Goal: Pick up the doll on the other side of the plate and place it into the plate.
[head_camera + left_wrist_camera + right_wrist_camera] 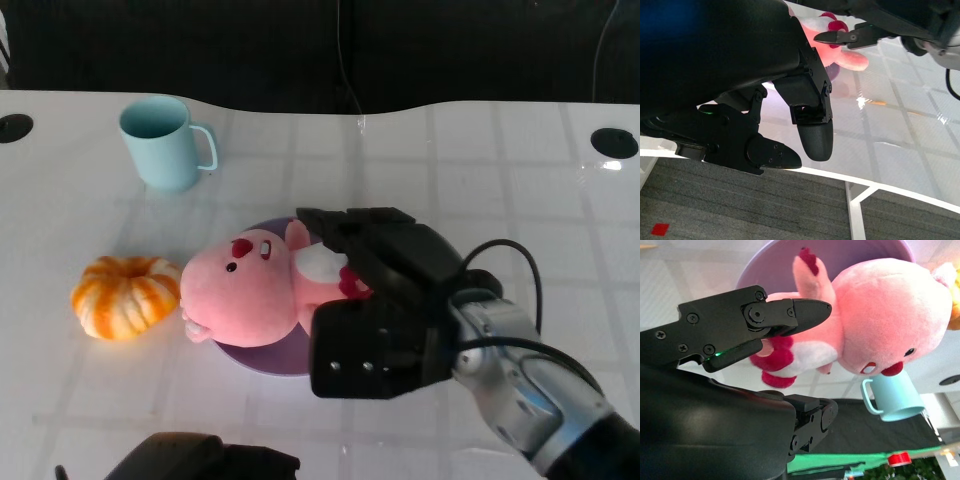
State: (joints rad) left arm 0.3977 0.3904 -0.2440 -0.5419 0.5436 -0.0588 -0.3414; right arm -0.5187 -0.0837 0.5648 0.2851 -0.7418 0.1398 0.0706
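Observation:
The pink plush doll [250, 290] lies on its side on the purple plate [268, 362], its head hanging over the plate's left rim. My right hand [385, 300] hovers over the doll's body from the right. In the right wrist view one finger [807, 310] touches the doll [890, 325] above the plate [850, 255], while the thumb [815, 415] stays apart from it. My left hand [200, 460] hovers low at the table's front edge and holds nothing. In the left wrist view its fingers [812, 135] are closed, with the doll [845, 57] beyond them.
An orange pumpkin-shaped toy [125, 295] sits just left of the doll's head. A light blue mug [160, 140] stands at the back left, also visible as the mug [892, 397] in the right wrist view. Two dark holes mark the table's far corners.

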